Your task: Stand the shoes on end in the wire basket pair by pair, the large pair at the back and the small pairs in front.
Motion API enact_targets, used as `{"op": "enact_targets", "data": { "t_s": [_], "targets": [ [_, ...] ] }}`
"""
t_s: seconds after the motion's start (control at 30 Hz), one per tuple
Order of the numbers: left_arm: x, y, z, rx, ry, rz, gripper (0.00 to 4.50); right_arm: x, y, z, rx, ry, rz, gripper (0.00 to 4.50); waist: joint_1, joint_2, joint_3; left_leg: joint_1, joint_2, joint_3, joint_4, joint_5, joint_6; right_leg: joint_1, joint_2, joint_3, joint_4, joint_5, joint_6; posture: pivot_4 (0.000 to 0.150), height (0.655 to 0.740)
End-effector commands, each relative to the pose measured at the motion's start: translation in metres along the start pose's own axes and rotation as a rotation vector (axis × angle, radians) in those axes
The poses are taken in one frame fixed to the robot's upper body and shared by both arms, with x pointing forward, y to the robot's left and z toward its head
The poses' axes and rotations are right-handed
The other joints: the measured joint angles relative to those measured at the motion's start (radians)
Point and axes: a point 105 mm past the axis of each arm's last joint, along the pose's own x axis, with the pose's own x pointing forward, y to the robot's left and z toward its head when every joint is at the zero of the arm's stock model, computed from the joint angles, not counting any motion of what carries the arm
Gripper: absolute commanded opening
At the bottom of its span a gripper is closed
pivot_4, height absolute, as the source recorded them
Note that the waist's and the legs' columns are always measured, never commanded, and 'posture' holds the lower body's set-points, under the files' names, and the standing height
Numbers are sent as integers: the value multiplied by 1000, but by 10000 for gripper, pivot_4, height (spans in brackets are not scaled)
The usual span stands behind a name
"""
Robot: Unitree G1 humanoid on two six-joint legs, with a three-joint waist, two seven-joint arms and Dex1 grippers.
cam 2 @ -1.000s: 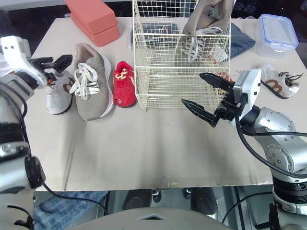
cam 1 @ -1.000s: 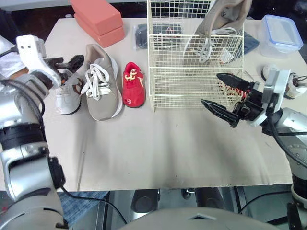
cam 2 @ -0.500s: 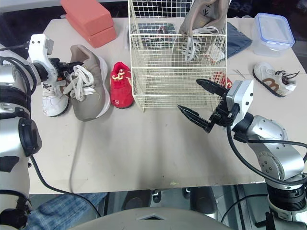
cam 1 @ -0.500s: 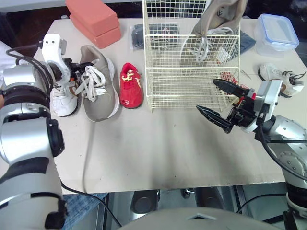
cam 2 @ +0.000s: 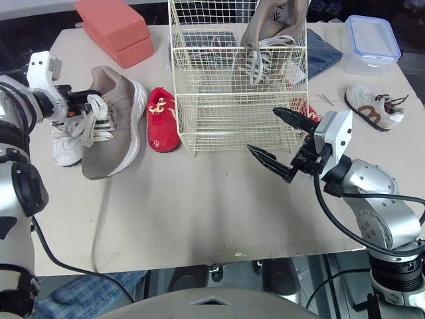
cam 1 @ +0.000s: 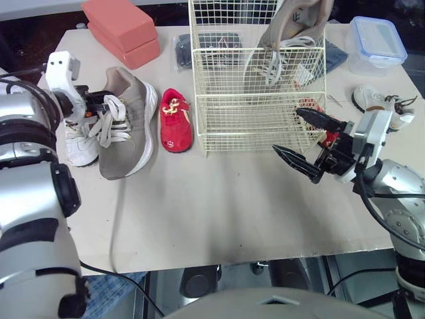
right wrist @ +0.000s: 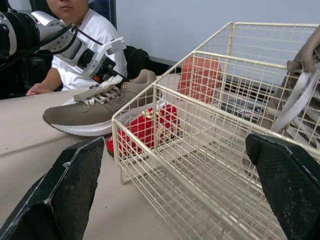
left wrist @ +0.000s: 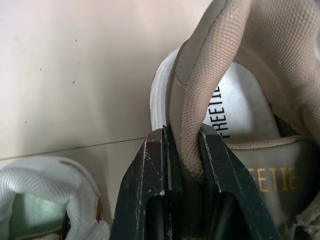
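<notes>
Here left claw (left wrist: pixel 182 144) pinches the collar of the tan shoe (cam 1: pixel 129 133); right claw (cam 1: pixel 286 131) gapes before the wire basket (cam 1: pixel 252 97).

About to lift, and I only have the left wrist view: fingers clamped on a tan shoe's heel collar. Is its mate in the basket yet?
Observer: Yes, the other tan shoe stands on end at the back of the wire basket.
Operator: Where is the right gripper?
Observer: Open, holding nothing, by the basket's front right corner.
Operator: What lies beside the held tan shoe?
Observer: A red shoe toward the basket, a white shoe on the other side.
</notes>
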Motion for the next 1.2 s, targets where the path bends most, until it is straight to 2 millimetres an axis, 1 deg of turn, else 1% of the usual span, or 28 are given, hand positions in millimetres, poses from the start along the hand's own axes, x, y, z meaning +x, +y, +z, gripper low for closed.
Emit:
{"op": "enact_targets", "data": {
  "t_s": [0.03, 0.1, 0.23, 0.33, 0.47, 0.53, 0.63, 0.7, 0.87, 1.0, 1.1, 1.2],
  "targets": [
    [-33, 3, 50, -10, -221, -28, 1448, 1, 1, 12, -19, -38, 30, 45000, 3, -3, 2, 0, 0, -1, 0, 0, 0, 0, 0, 0, 0, 1, -1, 1500, 6860],
    [-52, -4, 75, 7, -360, -87, 1448, 3, 0, 13, -6, -48, 41, 45000, 6, -5, 3, -2, 0, -3, 0, 0, 0, 0, -1, 0, 0, 1, -2, 1500, 6860],
    [-84, -21, 106, 40, -572, -173, 1448, 6, -4, 19, 12, -76, 56, 45000, 12, -6, 3, -4, 0, -4, 2, 0, 0, 0, -3, -1, -1, 1, -2, 1500, 6860],
    [-106, -48, 125, 75, -728, -258, 1448, 10, -8, 25, 20, -101, 61, 45000, 18, -6, 3, -4, -1, -4, 2, 0, 0, 0, -8, -1, 0, 1, -2, 1500, 6860],
    [-124, -85, 141, 117, -897, -332, 1448, 13, -13, 32, 26, -132, 58, 45000, 29, -6, 3, -4, -1, -5, 4, 0, 0, 1, -8, -2, 1, 1, -2, 1500, 6860],
    [-127, -99, 149, 106, -964, -347, 1448, 13, -16, 35, 24, -145, 49, 45000, 31, -6, 3, -4, -1, -5, 5, 0, 0, 2, -8, -3, 2, 1, -2, 1500, 6860],
    [-126, -117, 161, 64, -1046, -352, 1448, 12, -19, 40, 20, -161, 22, 45000, 34, -6, 3, -3, -1, -5, 6, 0, 0, 3, -7, -2, 3, 1, -2, 1500, 6860],
    [-124, -125, 164, 46, -1068, -342, 1448, 11, -20, 42, 16, -165, 12, 45000, 33, -6, 3, -4, -1, -6, 9, 0, 0, 4, -7, -3, 3, 1, -2, 1500, 6860],
    [-114, -160, 175, -25, -1125, -422, 1448, 9, -24, 51, 20, -200, -36, 45000, 32, -6, 3, -4, -1, -6, 9, 0, 0, 4, -7, -3, 3, 1, -2, 1500, 6860],
    [-108, -179, 180, -49, -1169, -435, 1448, 9, -25, 56, 22, -220, -57, 45000, 32, -6, 3, -4, -1, -6, 9, 0, 0, 4, -7, -3, 3, 1, -2, 1500, 6860],
    [-109, -197, 185, -49, -1237, -460, 1448, 12, -28, 63, 29, -257, -83, 45000, 31, -6, 3, -4, -1, -6, 9, 0, 0, 3, -7, -3, 3, 1, -2, 1500, 6860],
    [-113, -208, 191, -104, -1335, -458, 1448, 12, -32, 64, 21, -262, -104, 45000, 32, -6, 3, -4, -1, -5, 9, 0, 0, 3, -5, -3, 3, 1, -2, 1500, 6860]
  ]
}}
